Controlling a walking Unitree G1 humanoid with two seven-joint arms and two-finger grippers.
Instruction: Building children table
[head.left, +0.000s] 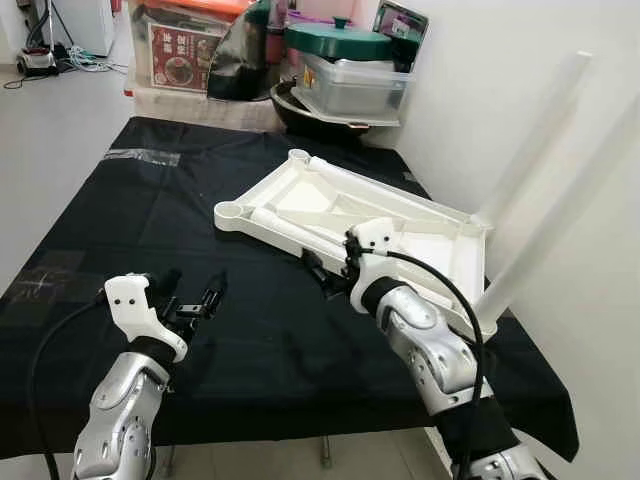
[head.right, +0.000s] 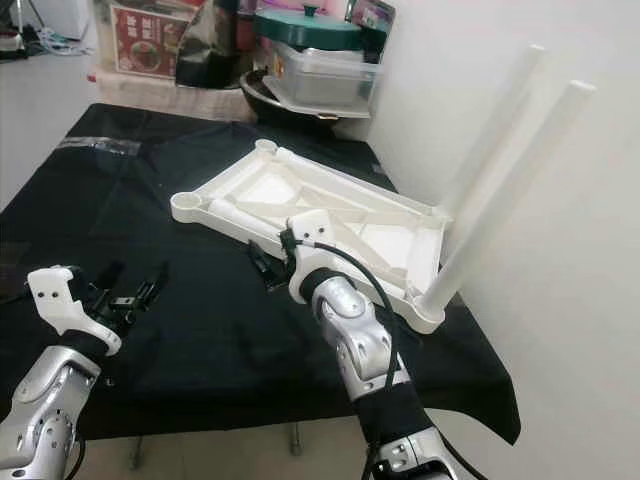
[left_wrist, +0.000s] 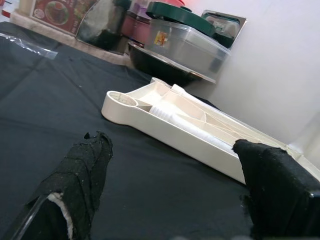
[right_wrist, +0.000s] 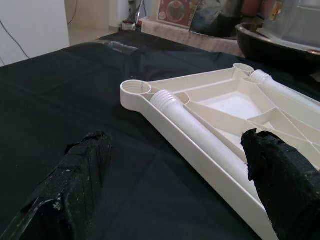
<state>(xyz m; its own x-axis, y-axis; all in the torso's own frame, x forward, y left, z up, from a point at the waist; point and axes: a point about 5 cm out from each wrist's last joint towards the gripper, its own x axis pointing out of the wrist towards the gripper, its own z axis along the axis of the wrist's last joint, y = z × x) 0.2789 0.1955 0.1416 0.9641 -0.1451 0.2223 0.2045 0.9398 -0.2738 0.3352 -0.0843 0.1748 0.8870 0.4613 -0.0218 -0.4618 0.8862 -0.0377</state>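
1. Upside down, the white tabletop (head.left: 350, 215) lies on the black cloth (head.left: 120, 220) (two legs (head.right: 500, 180) upright by the wall).
2. Right gripper (head.left: 325, 272), fingers spread, hovers at its near edge.
3. Left gripper (head.left: 190, 300), also spread, hovers apart.

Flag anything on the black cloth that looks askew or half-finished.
The white tabletop lies upside down, two legs already standing in its right-hand sockets. Two loose legs lie inside its frame, and the left-hand sockets are empty. Nothing looks broken or spilled.
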